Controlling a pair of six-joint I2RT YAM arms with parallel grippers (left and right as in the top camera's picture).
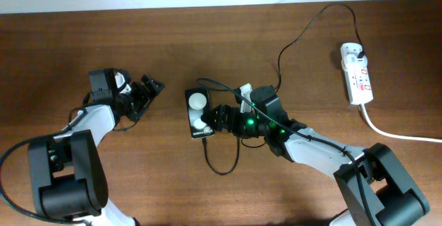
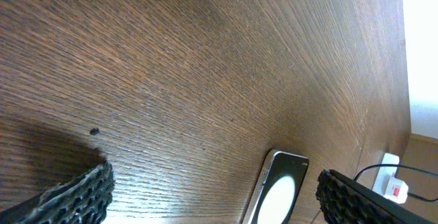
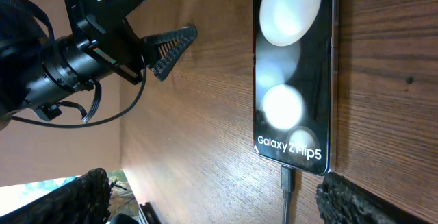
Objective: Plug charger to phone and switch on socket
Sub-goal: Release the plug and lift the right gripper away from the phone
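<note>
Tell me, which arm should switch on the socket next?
Right, I'd say. The charger looks plugged into the phone, so the socket is next. It lies far on the right arm's side, and the right gripper is open and empty. The left gripper sits beyond the phone, farther away.

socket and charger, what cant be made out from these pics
Socket switch position: too small overhead, a cropped sliver in the left wrist view.
Charger cable's middle: overhead, hidden under the right arm.
Phone far end: cut off by the right wrist view's top edge.
</note>
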